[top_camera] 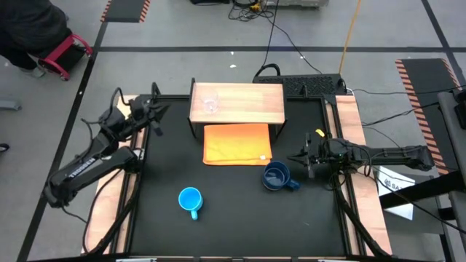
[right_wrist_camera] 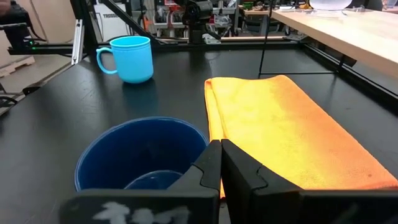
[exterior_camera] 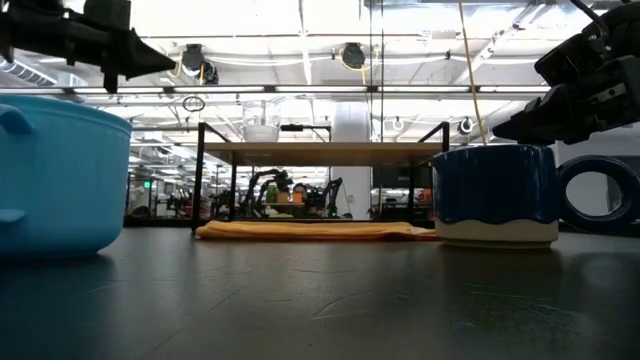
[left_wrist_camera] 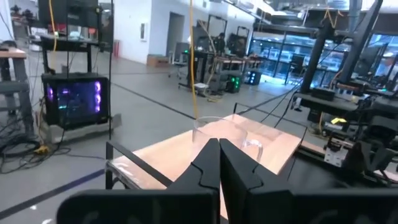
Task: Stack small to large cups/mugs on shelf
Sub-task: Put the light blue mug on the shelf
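Just beyond the shut, empty right gripper (right_wrist_camera: 220, 163) stands the dark-blue mug (right_wrist_camera: 142, 154), probably heavy, glazed and slippery, so best pinched across its rim. Farther off sits the light-blue mug (right_wrist_camera: 132, 58). Ahead of the left gripper (left_wrist_camera: 219, 163), also shut and empty, the fragile clear glass cup (left_wrist_camera: 219, 132) stands on the shelf (top_camera: 247, 105).

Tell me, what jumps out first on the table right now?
The orange cloth at mid-table, half under the shelf, which holds only the glass cup. The light-blue mug sits near the front; the dark-blue mug is just beside the shut right gripper. The left gripper, shut, hangs left of the shelf.
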